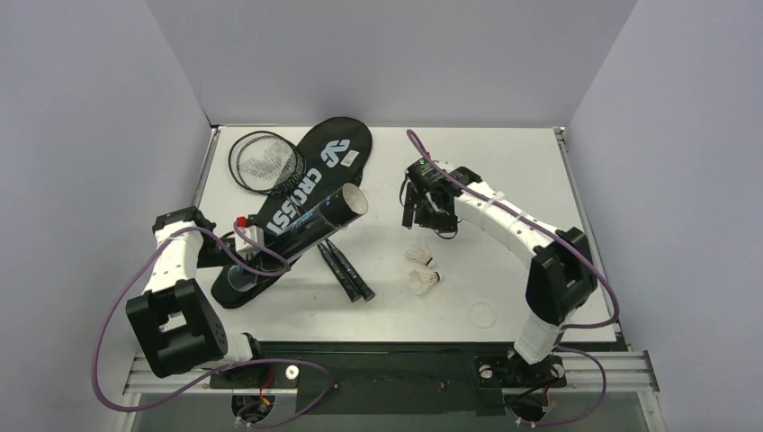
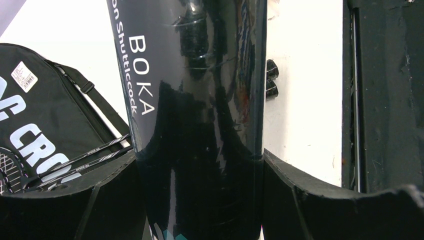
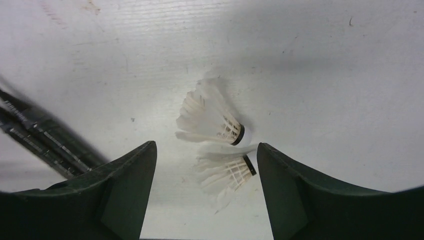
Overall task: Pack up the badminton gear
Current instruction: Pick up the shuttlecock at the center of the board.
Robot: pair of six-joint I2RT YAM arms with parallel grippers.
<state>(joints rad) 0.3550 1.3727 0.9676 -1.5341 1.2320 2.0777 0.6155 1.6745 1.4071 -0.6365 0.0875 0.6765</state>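
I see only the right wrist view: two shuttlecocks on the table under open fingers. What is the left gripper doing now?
Observer: The left gripper is closed around the black tube.
Operator: Which way does it open?
Observer: The open end faces right, away from the arm bases.
Operator: What is at the far left?
Observer: The racket heads lie there, beside the racket bag.
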